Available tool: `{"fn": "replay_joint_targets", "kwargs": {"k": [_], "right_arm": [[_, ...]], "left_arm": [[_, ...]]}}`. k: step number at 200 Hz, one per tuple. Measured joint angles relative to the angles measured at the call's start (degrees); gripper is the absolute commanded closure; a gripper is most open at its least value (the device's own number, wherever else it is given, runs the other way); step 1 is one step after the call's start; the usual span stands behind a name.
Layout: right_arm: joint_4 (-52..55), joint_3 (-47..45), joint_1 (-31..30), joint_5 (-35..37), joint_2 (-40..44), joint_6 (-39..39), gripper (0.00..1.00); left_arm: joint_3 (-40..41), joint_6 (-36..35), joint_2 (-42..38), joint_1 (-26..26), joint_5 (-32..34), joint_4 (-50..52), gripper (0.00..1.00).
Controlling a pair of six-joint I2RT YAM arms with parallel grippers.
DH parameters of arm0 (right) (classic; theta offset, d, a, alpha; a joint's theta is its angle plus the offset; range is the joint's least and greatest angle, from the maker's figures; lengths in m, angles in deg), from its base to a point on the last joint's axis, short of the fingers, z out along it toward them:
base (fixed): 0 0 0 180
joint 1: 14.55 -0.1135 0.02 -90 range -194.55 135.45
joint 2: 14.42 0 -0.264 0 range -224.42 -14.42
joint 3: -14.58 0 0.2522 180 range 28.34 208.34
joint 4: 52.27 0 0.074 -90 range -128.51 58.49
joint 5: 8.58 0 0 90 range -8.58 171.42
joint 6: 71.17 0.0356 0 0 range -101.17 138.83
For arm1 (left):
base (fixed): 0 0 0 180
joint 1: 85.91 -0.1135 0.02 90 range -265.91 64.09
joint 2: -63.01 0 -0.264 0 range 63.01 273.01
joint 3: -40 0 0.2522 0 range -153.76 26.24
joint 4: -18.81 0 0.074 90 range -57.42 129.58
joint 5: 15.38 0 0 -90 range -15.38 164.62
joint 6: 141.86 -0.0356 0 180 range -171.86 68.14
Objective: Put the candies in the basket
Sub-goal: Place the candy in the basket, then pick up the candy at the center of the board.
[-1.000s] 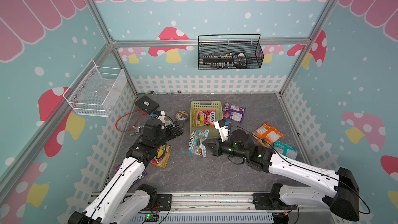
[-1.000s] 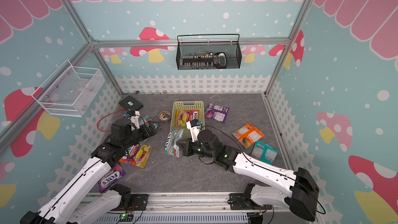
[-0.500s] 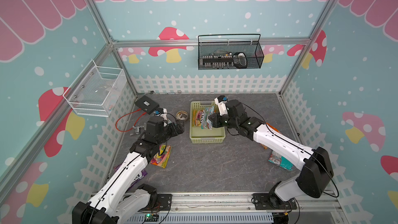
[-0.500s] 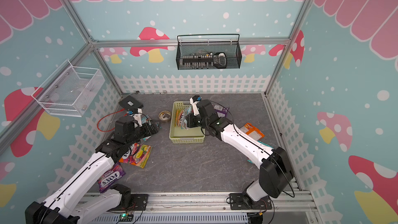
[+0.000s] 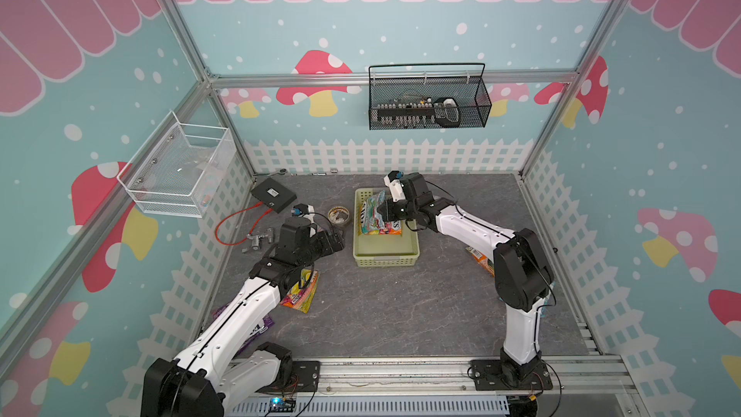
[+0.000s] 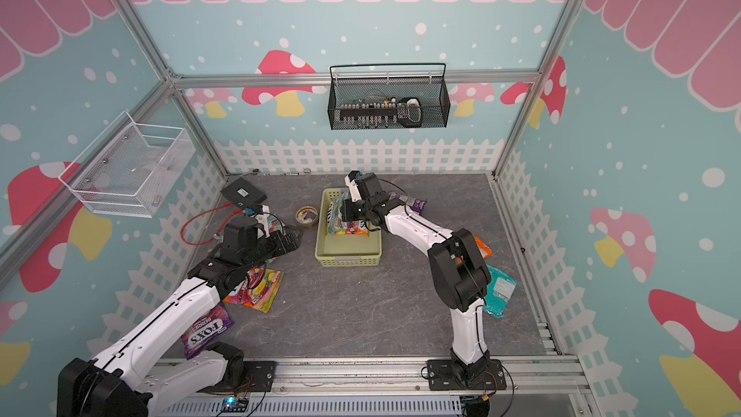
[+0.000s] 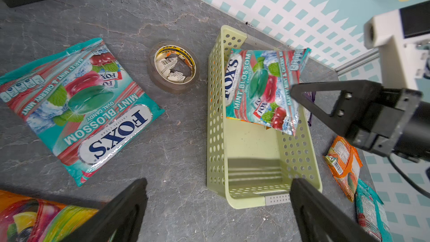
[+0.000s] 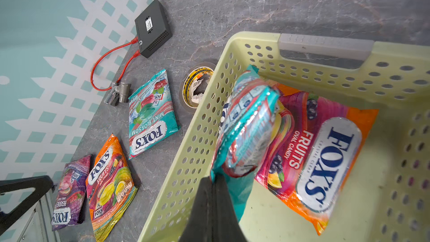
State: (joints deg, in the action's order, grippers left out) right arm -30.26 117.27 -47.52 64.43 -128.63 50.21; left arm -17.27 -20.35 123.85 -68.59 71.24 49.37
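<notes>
One bag is in place: a flat orange-pink "FOX'S Fruits" plastic candy bag (image 8: 325, 159) lies on the floor of the pale yellow-green perforated plastic basket (image 7: 215, 112). My right claw (image 8: 213, 182) is pressed together on the edge of a crinkly teal mint candy bag (image 7: 260, 87). That bag hangs tilted over the far half of the basket and is not yet let go, so I judge this second delivery only a release away from done. My left claw (image 5: 336, 240) is spread wide and carries nothing, hovering near the basket's side over the grey stone-look worktop (image 5: 381, 314). By my count six bags wait outside. On my left are a second teal mint bag (image 7: 79, 110), an orange-yellow fruits bag (image 6: 256, 288) and a purple berries bag (image 6: 206, 328). On my right are an orange bag (image 7: 343, 166), a teal bag (image 6: 499, 290) and a purple bag (image 6: 415, 204). That puts roughly a quarter of the job done. In both top views my left arm covers most of the second mint bag, and my right arm hides much of the purple and orange bags. I cannot tell whether the hanging bag's lower corner touches the fruits bag beneath it.
</notes>
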Motion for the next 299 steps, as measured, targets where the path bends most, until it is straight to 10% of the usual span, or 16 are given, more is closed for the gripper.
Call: {"fn": "replay_joint_targets", "kwargs": {"k": [88,147,202,299], "right_arm": [[-2.5,0.0,4.7,4.2,-4.5,0.1,0.63],[-2.3,-3.8,4.7,5.2,0.6,0.7,0.49],[-5.6,-16.0,2.4,2.2,19.5,1.8,0.01],[-8.3,-25.0,-9.8,3.3,26.6,4.7,0.01]], "left_arm": [[1.6,3.3,3.0,-0.7,4.7,1.7,0.01],[1.6,7.5,5.7,-8.4,4.8,3.3,0.30],[2.9,12.3,8.8,-20.6,2.4,0.2,0.62],[3.5,20.5,26.5,-25.2,-1.9,-11.3,0.57]]}}
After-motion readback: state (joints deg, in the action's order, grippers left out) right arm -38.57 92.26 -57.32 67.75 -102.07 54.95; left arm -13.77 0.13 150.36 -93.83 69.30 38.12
